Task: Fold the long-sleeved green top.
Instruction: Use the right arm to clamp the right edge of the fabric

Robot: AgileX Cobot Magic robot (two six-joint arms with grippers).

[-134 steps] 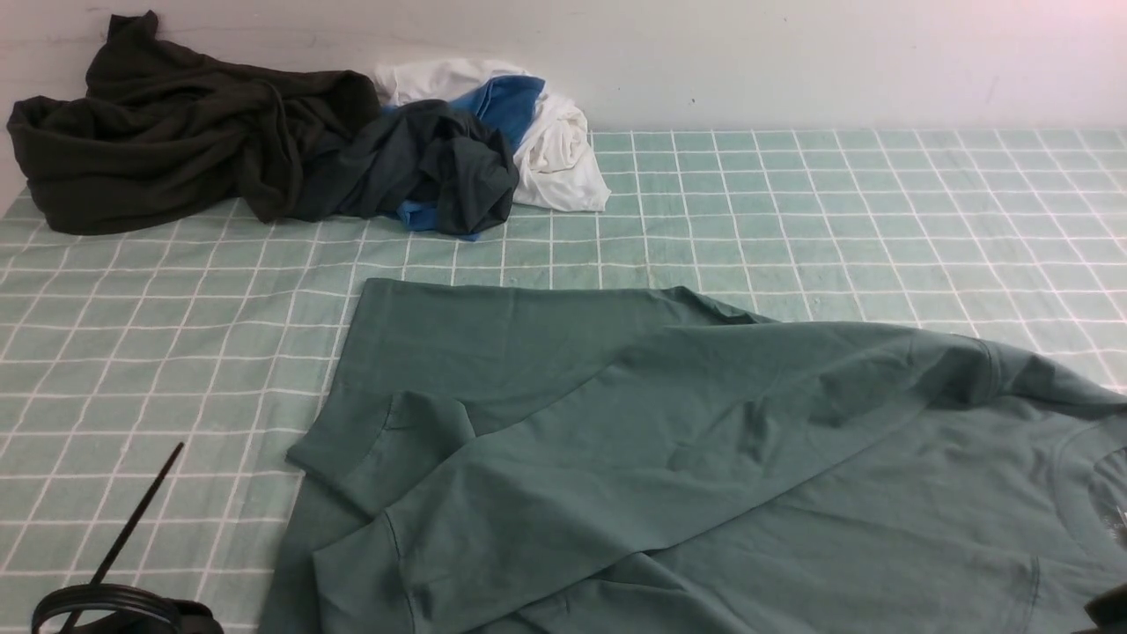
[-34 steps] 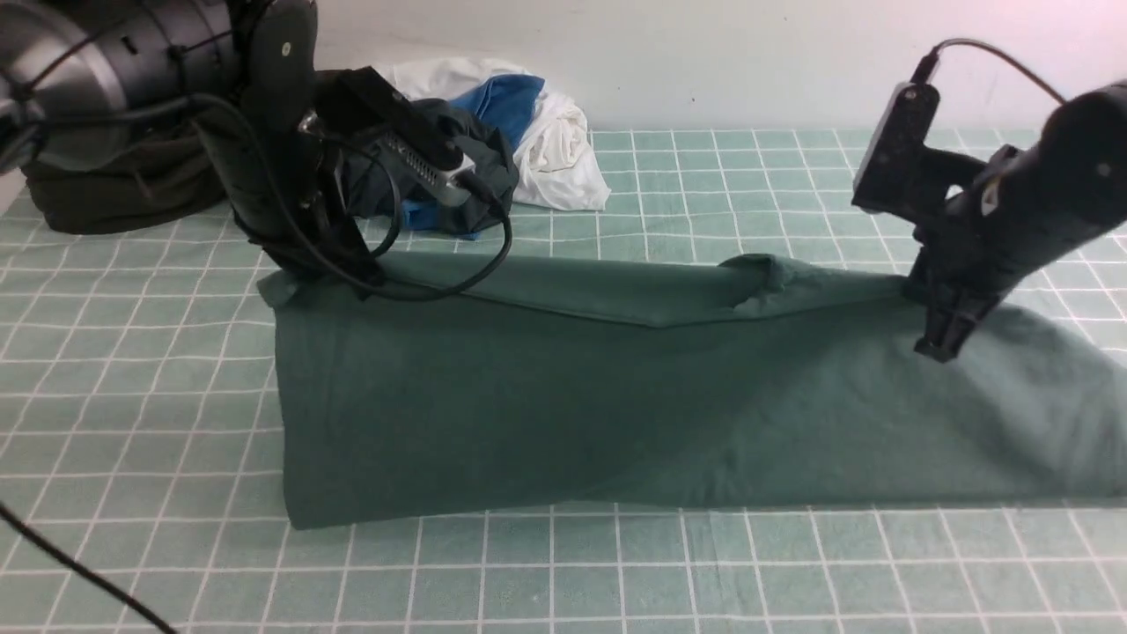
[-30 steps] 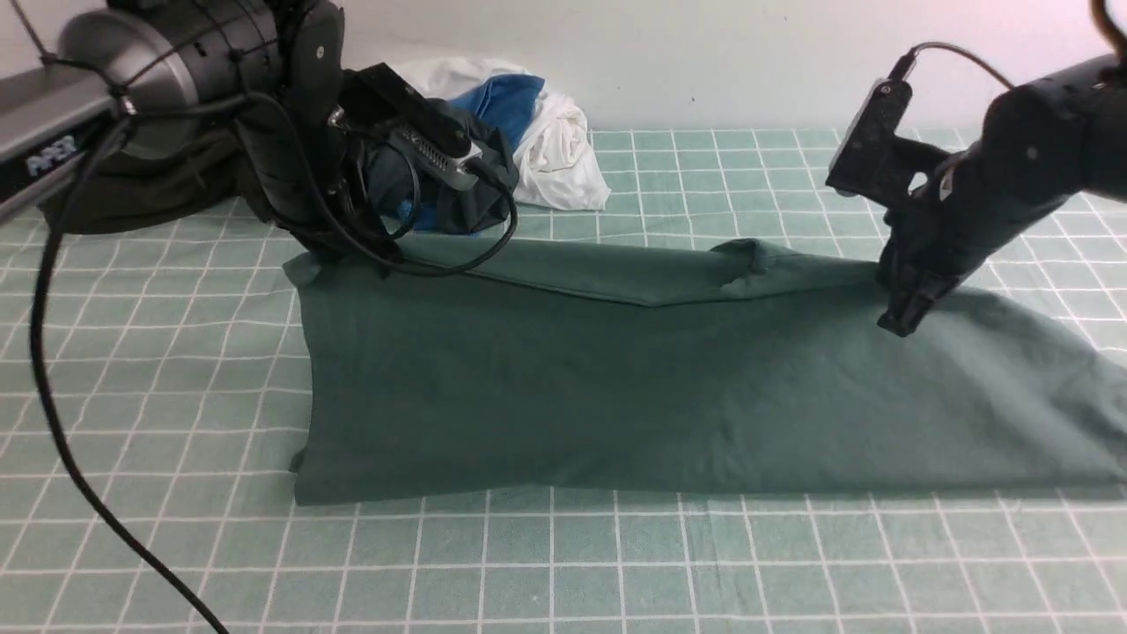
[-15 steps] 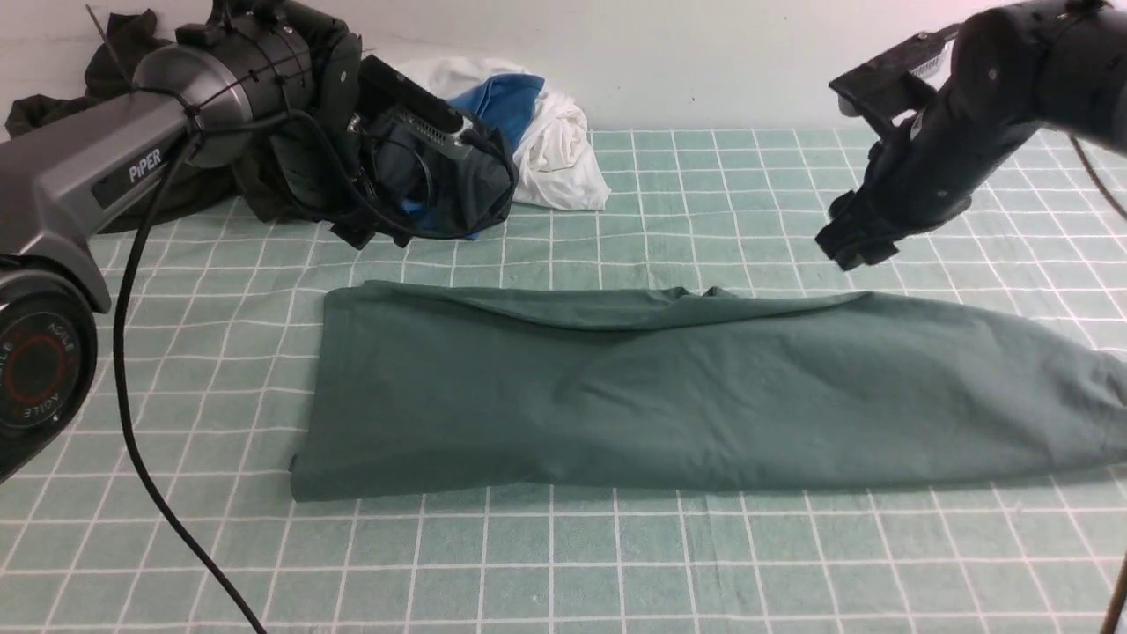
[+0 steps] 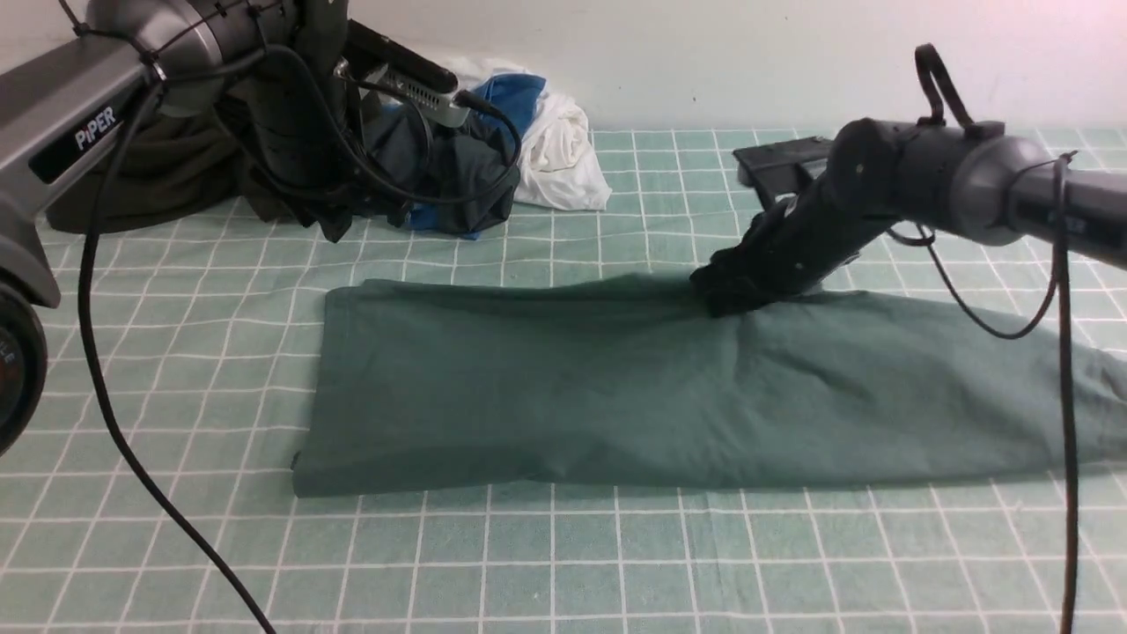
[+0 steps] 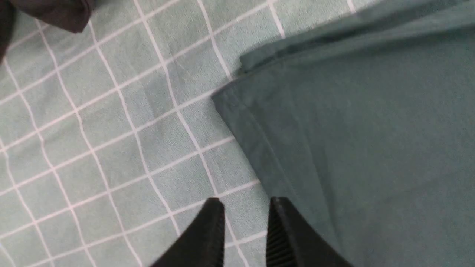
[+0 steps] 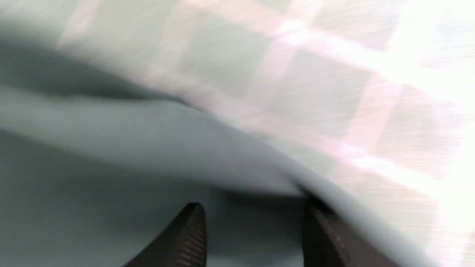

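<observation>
The green long-sleeved top [image 5: 616, 396] lies folded into one long flat band across the checked table; its right end runs out of the front view. My right gripper [image 5: 715, 298] is low at the middle of the top's far edge. In the blurred right wrist view that gripper [image 7: 253, 207] is open, its fingers astride green cloth [image 7: 111, 185] beside a raised fold. My left gripper [image 5: 339, 231] hangs above the table behind the top's far left corner. In the left wrist view it [image 6: 246, 202] is narrowly open and empty, over bare tablecloth next to the top's corner [image 6: 230, 100].
A very dark olive-black garment [image 5: 132, 189], a slate-grey one with blue parts [image 5: 458, 176] and a white one [image 5: 563, 150] are heaped at the back left against the wall. Arm cables [image 5: 132, 458] trail over the green checked tablecloth [image 5: 563, 563].
Both grippers let go of the top's far edge and lifted off it. The right gripper has since dropped to the middle of that edge; the left has drawn back and narrowed.
</observation>
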